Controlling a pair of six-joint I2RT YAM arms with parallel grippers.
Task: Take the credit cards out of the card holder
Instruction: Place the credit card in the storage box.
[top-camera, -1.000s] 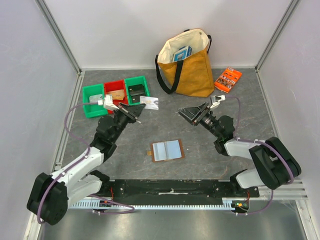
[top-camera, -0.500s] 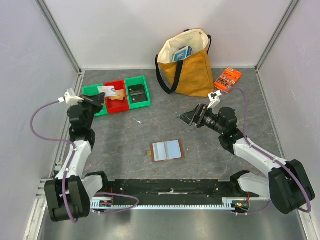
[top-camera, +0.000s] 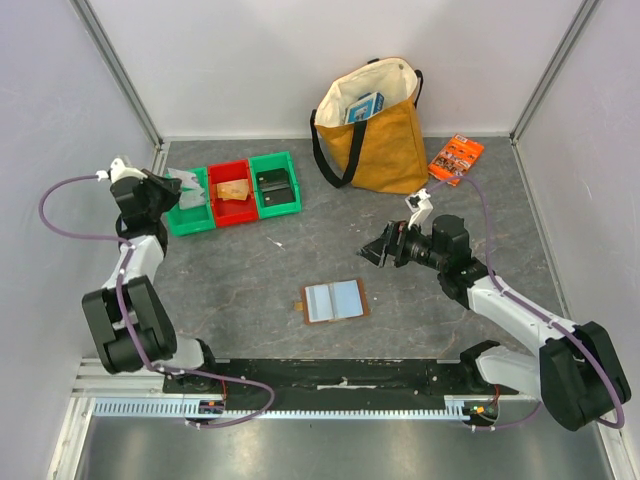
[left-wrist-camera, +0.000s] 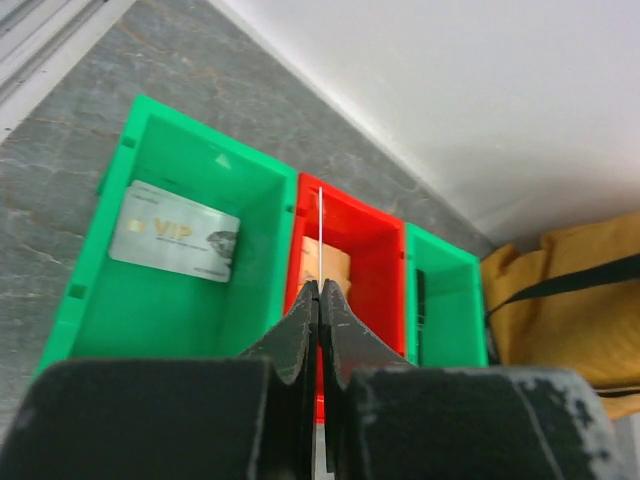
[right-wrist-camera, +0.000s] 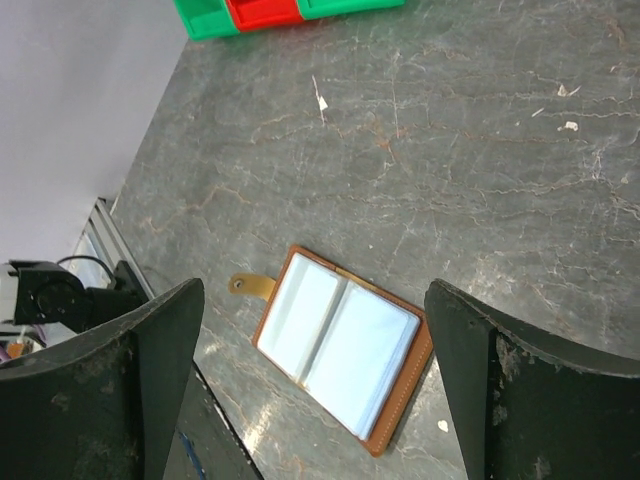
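The card holder (top-camera: 335, 300) lies open on the table, brown with pale grey-blue pockets and a tab at its left; it also shows in the right wrist view (right-wrist-camera: 340, 350). My right gripper (top-camera: 385, 248) is open and empty, held above and to the right of it, with its jaws wide apart (right-wrist-camera: 315, 290). My left gripper (top-camera: 168, 188) is at the far left by the bins, shut (left-wrist-camera: 320, 285) on a thin credit card (left-wrist-camera: 320, 225) seen edge-on. A silver VIP card (left-wrist-camera: 175, 232) lies in the left green bin (left-wrist-camera: 120, 330). A tan card (left-wrist-camera: 332, 265) lies in the red bin (left-wrist-camera: 375, 270).
Three bins stand in a row at the back left: left green (top-camera: 190, 212), red (top-camera: 232, 205), right green (top-camera: 275, 190) with a dark item. A yellow tote bag (top-camera: 380, 140) stands at the back. An orange packet (top-camera: 456, 157) lies to its right. Walls enclose both sides.
My left arm swung left with the card, from right of the bins to over the left green bin. My right gripper dropped slightly toward the card holder.
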